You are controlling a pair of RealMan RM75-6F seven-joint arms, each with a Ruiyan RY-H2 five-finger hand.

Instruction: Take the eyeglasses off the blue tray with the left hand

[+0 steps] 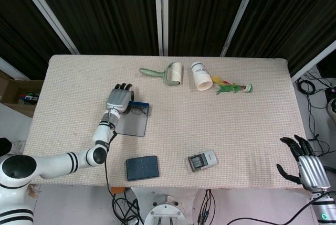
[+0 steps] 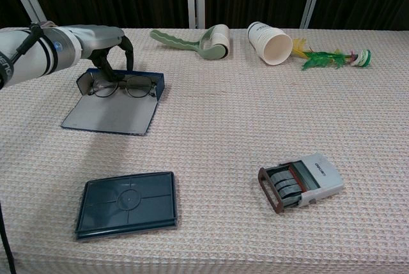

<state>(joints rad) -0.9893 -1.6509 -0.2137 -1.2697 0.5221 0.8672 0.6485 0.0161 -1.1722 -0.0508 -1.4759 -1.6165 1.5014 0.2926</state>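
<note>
The thin-framed eyeglasses lie folded at the far end of the blue tray, against its raised back wall. In the head view the eyeglasses peek out to the right of my left hand on the tray. My left hand hovers over the tray's far left corner. Its fingers are curled downward and apart, and they hold nothing. One fingertip hangs just above the left lens. My right hand is off the table at the lower right, fingers spread and empty.
A green lint roller, a tipped white cup and a feathered shuttlecock lie along the far edge. A dark green flat case sits near the front left. A date stamp lies at the front right.
</note>
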